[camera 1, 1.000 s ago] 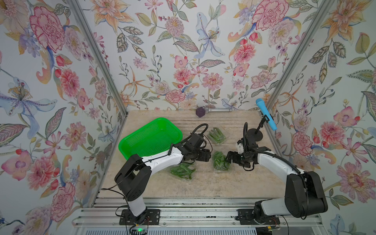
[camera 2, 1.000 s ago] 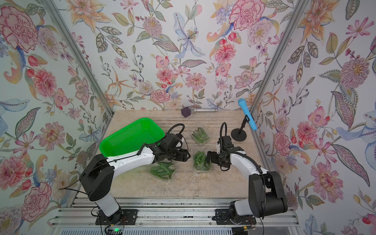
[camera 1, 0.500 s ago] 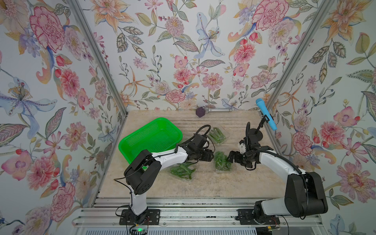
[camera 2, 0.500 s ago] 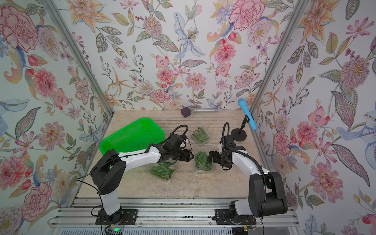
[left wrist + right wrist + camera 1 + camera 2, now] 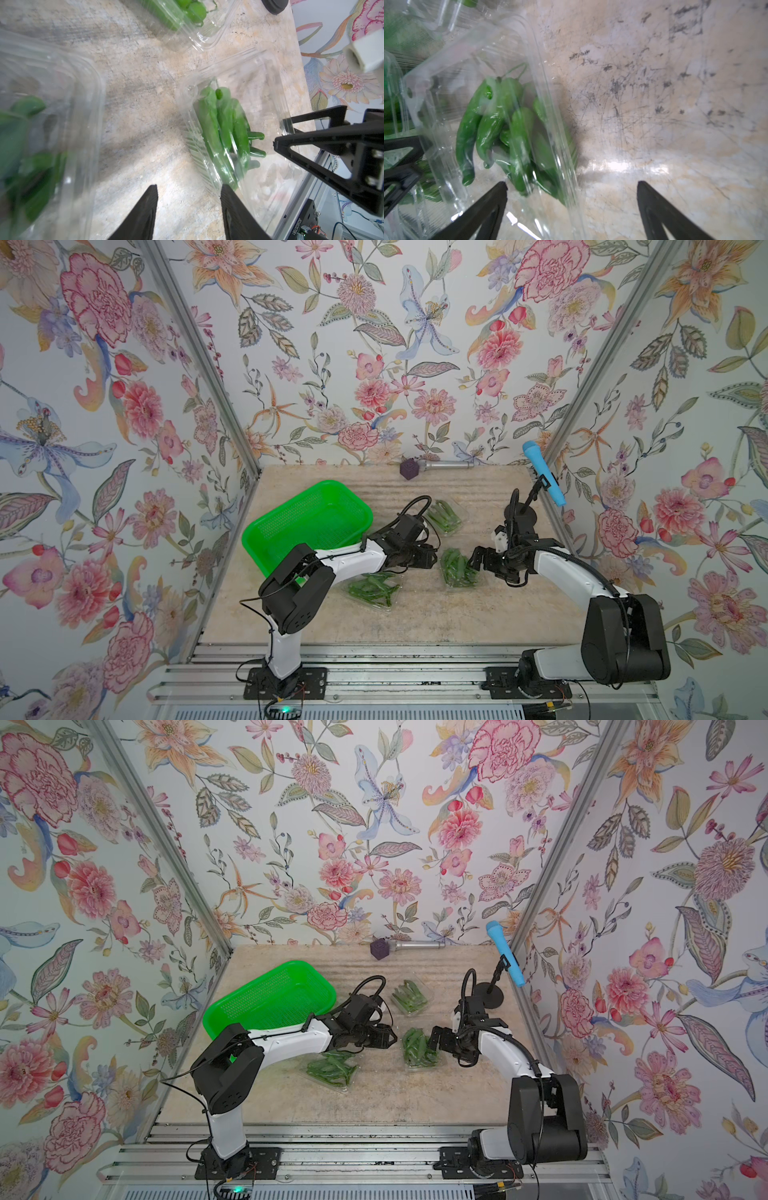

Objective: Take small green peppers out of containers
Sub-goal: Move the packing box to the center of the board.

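Note:
Three clear containers of small green peppers show in both top views: a back one (image 5: 444,516), a middle one (image 5: 459,570) and a front one (image 5: 372,591) partly under my left arm. My left gripper (image 5: 430,560) sits just left of the middle container; in the left wrist view it (image 5: 189,187) is open over bare table, one finger (image 5: 230,203) against the container's (image 5: 268,83) edge. The peppers (image 5: 222,120) lie inside. My right gripper (image 5: 478,560) is at that box's right side, wide open (image 5: 572,184), with the container's (image 5: 477,62) rim between its fingers and the peppers (image 5: 500,124) beyond.
A bright green basket (image 5: 307,526) stands at the left behind my left arm. A blue microphone (image 5: 540,472) on a black stand (image 5: 521,514) is at the right wall. A purple-headed microphone (image 5: 409,468) lies along the back wall.
My left gripper has moved right, up to the middle container, and its jaws have narrowed. The right gripper has stayed wide open at the container's other side.

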You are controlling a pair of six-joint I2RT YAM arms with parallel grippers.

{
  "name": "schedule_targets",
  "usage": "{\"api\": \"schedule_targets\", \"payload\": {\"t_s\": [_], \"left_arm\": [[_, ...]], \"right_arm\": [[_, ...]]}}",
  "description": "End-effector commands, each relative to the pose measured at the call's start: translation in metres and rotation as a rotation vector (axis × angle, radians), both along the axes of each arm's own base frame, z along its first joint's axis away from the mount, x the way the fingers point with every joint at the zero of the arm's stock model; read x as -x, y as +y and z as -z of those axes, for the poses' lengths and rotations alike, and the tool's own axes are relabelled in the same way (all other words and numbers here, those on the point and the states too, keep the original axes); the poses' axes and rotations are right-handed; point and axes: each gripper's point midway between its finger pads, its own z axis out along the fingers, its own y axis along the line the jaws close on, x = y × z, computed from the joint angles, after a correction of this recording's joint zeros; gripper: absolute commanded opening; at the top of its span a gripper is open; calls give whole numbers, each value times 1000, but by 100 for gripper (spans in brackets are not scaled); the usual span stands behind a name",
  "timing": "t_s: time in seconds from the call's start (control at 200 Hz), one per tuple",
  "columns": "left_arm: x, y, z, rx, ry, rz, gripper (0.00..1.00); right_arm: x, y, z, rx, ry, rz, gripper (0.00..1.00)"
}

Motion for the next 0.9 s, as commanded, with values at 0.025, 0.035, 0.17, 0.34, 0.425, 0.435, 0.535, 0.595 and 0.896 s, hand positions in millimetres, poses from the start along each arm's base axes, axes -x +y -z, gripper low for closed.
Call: {"api": "schedule_targets", "payload": {"t_s": [0.025, 0.035, 0.17, 0.34, 0.425, 0.435, 0.535, 0.595, 0.896], "left_arm": [[1, -14, 9, 31, 29, 0, 49], [0, -14, 9, 29, 30, 0, 49], [0, -15, 13, 30, 36, -1, 48], [-1, -20, 10, 56, 34, -2, 47], [-1, -22, 9, 70, 38, -4, 46], [-1, -22, 9, 71, 38, -4, 46], [-2, -22, 8, 75, 37, -5, 46], [-2, -22, 9, 75, 38, -5, 46], [-3, -29, 7, 105, 44, 4, 45]], "right_arm": [[-3, 4, -15, -37, -34, -7, 100], [-3, 4, -15, -38, -35, -5, 100], [-5, 7, -17, -56, -41, -10, 100], [-8, 9, -18, -73, -50, -10, 100], [-10, 11, -20, -84, -59, -12, 100], [-11, 11, -20, -85, -60, -12, 100], [-13, 12, -21, -92, -65, -13, 100], [-15, 13, -22, -95, -69, -13, 100], [-18, 17, -19, -116, -66, -19, 99]]}}
